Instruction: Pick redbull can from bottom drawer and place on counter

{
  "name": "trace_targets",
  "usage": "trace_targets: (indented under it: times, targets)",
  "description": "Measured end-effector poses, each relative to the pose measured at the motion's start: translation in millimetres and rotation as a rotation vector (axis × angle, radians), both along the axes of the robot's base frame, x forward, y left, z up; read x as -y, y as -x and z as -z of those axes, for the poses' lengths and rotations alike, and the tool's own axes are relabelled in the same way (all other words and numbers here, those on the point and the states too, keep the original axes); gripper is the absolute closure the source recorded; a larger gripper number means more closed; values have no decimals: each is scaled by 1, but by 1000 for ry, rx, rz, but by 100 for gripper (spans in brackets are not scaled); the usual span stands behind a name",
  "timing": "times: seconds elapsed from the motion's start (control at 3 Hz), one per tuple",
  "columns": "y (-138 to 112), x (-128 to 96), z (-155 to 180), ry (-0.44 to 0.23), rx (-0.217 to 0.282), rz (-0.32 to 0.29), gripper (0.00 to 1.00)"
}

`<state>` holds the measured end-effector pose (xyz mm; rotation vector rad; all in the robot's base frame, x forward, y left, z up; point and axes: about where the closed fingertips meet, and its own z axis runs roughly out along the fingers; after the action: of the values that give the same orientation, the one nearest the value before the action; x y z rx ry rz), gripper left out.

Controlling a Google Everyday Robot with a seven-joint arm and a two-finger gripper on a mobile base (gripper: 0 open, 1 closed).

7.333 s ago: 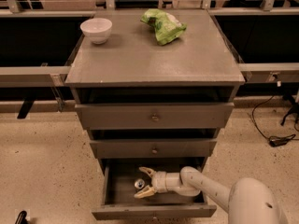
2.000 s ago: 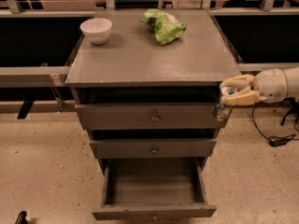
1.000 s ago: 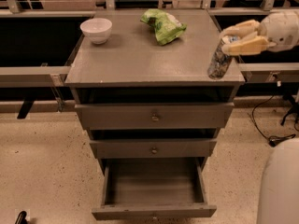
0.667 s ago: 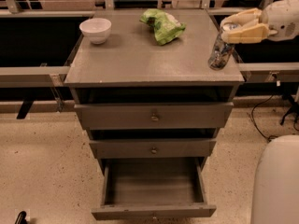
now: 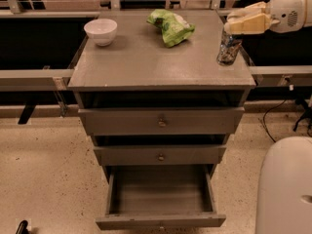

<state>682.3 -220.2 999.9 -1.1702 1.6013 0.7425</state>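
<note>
Since two seconds ago the gripper has risen from beside the top drawer's right end to above the counter, carrying the redbull can with it.

On the worn, flat grey counter, a small round white bowl sits at the ten o'clock corner. Its smooth inside shows plain white. At twelve o'clock, near the back edge, lies a crumpled green bag, shiny and creased.

Below the counter's overhanging edge are three grey-painted wooden drawers. The top drawer and the middle drawer each stand slightly out, and each has a small round metal knob at the centre of its front. The bottom drawer is pulled far out toward six o'clock. It is a wide, shallow box, and its bare grey floor is showing.

At about two o'clock on the counter, close to the right edge, the slim metal redbull can stands with its base on or just above the surface, leaning slightly. Its sides are bluish-silver and reflective. The cream-coloured fingers reach in from three o'clock and are closed around the can's top, hiding it. Behind them is the rounded white wrist.

At five o'clock in the view, a smooth, pale, rounded part of the robot's body rises over the speckled beige floor.
</note>
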Motion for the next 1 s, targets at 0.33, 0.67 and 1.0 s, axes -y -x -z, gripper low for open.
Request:
trace_targets:
  times: [0.33,0.67,1.0]
  targets:
    - [-14,0,2,-6,14,34,60]
    - [-24,-1,12,-33,27,34,37]
    - [-33,-3,30,-6,17,34,14]
